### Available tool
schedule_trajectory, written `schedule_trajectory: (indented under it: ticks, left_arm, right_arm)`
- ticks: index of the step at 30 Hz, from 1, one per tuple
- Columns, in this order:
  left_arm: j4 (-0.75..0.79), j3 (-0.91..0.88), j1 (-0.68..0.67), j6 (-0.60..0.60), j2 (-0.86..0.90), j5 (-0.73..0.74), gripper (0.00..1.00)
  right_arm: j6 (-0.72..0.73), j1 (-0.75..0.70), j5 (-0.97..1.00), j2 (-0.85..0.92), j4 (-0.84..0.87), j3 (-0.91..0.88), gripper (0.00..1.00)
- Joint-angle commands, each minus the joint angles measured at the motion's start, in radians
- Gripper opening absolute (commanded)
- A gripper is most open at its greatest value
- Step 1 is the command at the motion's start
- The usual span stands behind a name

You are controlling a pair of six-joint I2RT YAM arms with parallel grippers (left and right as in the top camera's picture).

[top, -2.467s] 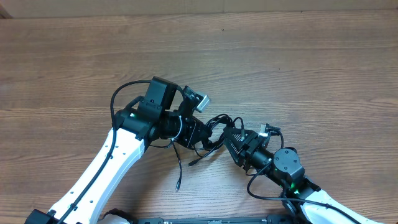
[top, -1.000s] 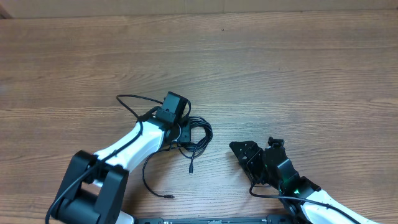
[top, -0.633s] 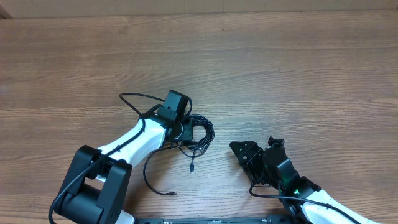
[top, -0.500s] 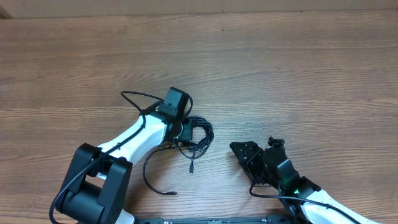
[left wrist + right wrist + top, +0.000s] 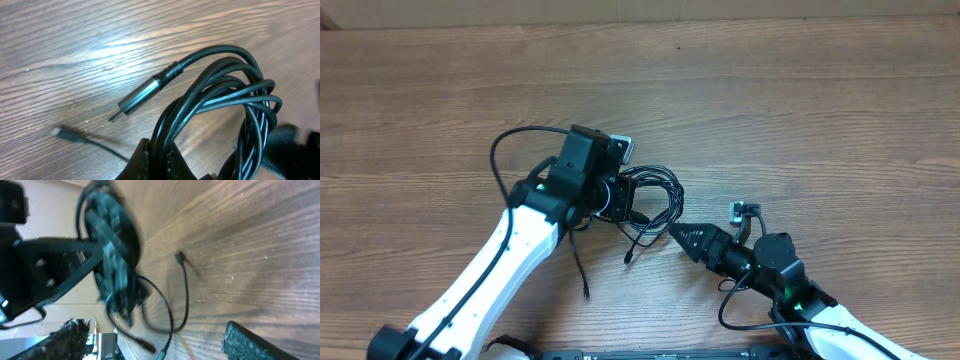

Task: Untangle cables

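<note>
The cables (image 5: 660,188) form a black looped bundle held a little above the wooden table, with my left gripper (image 5: 618,197) shut on some of their strands. In the left wrist view the fingers (image 5: 143,161) pinch strands of the cables (image 5: 225,100), and a metal plug (image 5: 140,97) sticks out to the left. Two loose ends (image 5: 629,257) trail down toward the table. My right gripper (image 5: 682,236) stands open just right of the bundle, pointing at it. The right wrist view shows the cables (image 5: 112,250) ahead of my right gripper (image 5: 162,337), blurred, with the left gripper (image 5: 50,265) behind them.
Bare wooden table (image 5: 800,110) stretches across the far and right sides. A thicker black wire (image 5: 505,150) arcs from the left arm's wrist. Another robot wire (image 5: 745,305) loops beside the right arm near the front edge.
My left gripper has shut on the cables and carried the bundle up and to the right. My right gripper has moved left and forward, close to the bundle.
</note>
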Motion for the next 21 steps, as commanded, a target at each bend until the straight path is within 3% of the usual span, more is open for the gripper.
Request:
schedule_trajectory:
  ticks: [1, 8, 15, 21]
  left_arm:
    - [-0.032, 0.024, 0.005, 0.065, -0.054, 0.082, 0.04]
    - [-0.070, 0.024, 0.004, 0.172, -0.055, 0.299, 0.05]
    - [-0.070, 0.017, 0.003, 0.193, -0.053, 0.314, 0.04]
    - [-0.069, 0.005, 0.003, 0.243, -0.049, 0.424, 0.05]
  right_arm:
    - [0.000, -0.025, -0.010, -0.006, 0.036, 0.008, 0.88]
    - [0.005, -0.026, 0.021, -0.006, 0.145, 0.008, 0.86]
    - [0.005, -0.026, 0.002, -0.006, 0.198, 0.008, 0.57]
    - [0.005, -0.026, -0.021, -0.006, 0.224, 0.008, 0.57]
